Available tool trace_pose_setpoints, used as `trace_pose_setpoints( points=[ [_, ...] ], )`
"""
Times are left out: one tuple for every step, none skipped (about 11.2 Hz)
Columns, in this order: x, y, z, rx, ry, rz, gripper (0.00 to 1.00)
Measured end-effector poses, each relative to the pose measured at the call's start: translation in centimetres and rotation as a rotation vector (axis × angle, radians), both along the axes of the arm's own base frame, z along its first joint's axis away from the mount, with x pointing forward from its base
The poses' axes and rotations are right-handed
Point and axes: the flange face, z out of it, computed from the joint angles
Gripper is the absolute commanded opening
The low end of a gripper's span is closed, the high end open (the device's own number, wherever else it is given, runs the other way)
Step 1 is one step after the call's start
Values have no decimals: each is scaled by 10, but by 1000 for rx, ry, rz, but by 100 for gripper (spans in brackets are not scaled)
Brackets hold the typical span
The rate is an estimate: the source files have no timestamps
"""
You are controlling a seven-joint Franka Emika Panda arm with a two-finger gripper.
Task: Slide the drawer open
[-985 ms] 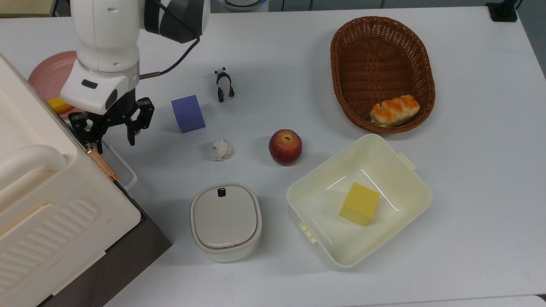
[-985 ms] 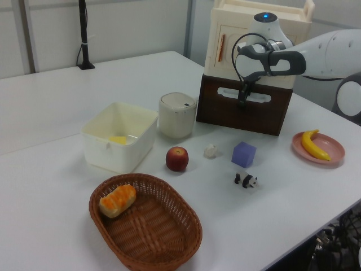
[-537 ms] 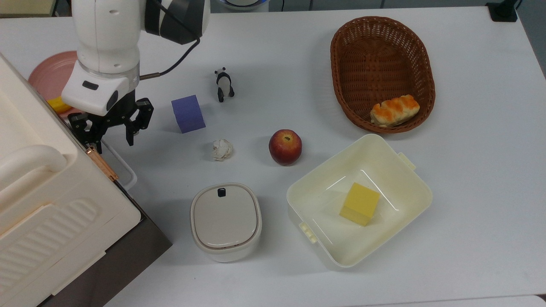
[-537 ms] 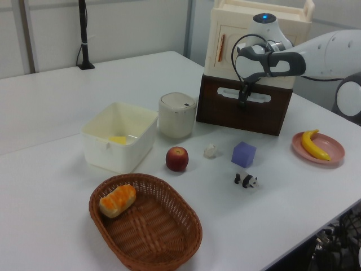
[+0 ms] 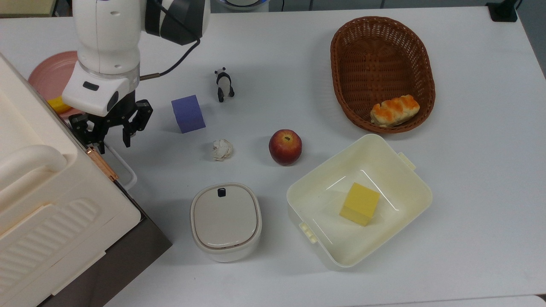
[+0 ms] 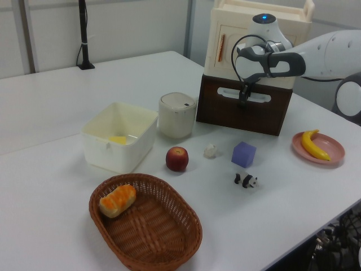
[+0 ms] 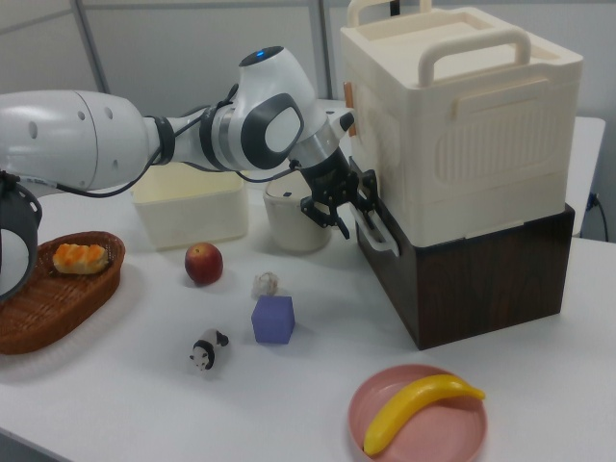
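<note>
Hovering at the white loop handle [image 7: 377,228], the black two-finger tool [image 5: 112,137] stands spread apart. Its drawer [image 7: 462,269] has a dark wood-grain front beneath a ribbed cream cabinet [image 7: 462,115].

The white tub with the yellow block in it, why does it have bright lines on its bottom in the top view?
In the top view, the white tub has a glossy floor that mirrors the room lights as thin bright streaks around the yellow block; in the left view, its inside looks evenly pale, with no such streaks.
</note>
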Motion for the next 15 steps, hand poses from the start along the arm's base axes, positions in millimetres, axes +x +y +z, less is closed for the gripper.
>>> trace_pose_setpoints(
  points=[
    [0,0,0,0,0,0,44],
    [0,0,0,0,1,0,44],
    [0,0,0,0,1,0,43],
    [0,0,0,0,1,0,42],
    [0,0,0,0,1,0,37],
    [0,0,0,0,1,0,32],
    [0,0,0,0,1,0,26],
    [0,0,0,-2,0,1,18],
    [0,0,0,-2,-1,1,16],
    [0,-1,1,-4,-4,1,15],
    [1,-1,1,-4,-5,1,15],
    [1,0,1,-6,-2,11,14],
    [1,0,0,-7,0,14,14],
    [1,0,0,-8,0,15,13],
    [1,0,0,-8,1,18,13]
  ],
)
